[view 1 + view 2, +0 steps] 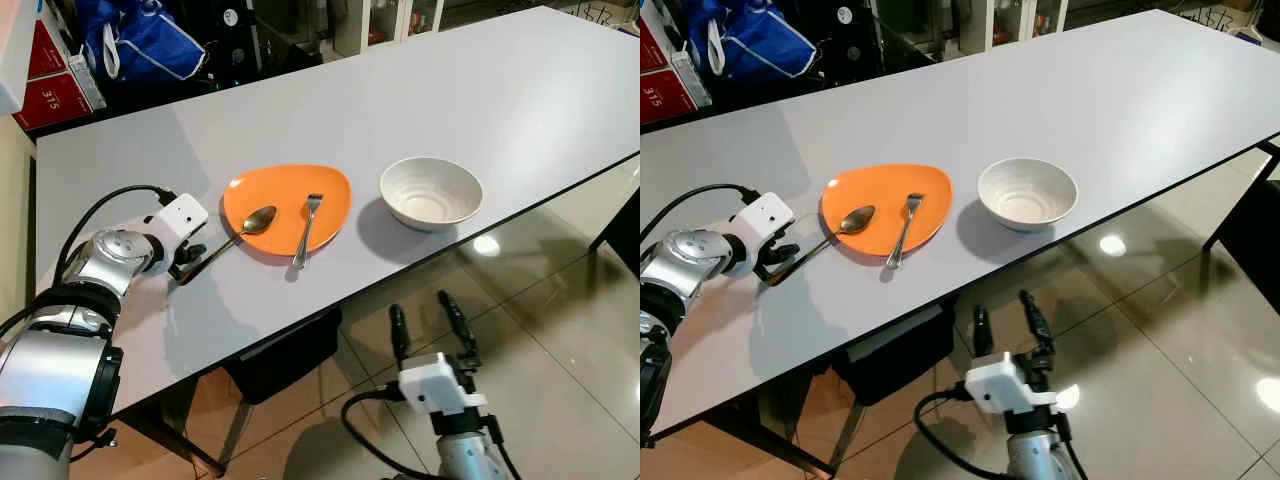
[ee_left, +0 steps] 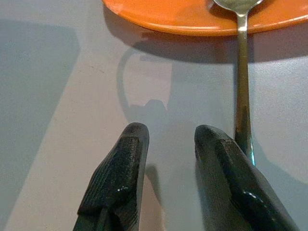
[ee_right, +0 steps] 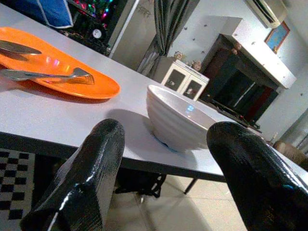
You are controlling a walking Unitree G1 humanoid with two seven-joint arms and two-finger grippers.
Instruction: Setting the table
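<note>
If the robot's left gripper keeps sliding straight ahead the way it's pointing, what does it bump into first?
Probably the orange plate: the left gripper, fingers open, points at its near rim. The spoon handle lies just beside one finger, outside the gap, so it might get brushed too.

Shiny metal spoon, matt table

Beyond the far left corner of the grey table: a blue bag with a white strap, resting against dark furniture. Left of that bag, just off the table's far left corner: red boxes with white print. Below the table's near edge: a dark seat tucked underneath. Under and right of the table: glossy beige floor tiles bearing a bright light reflection.
</note>
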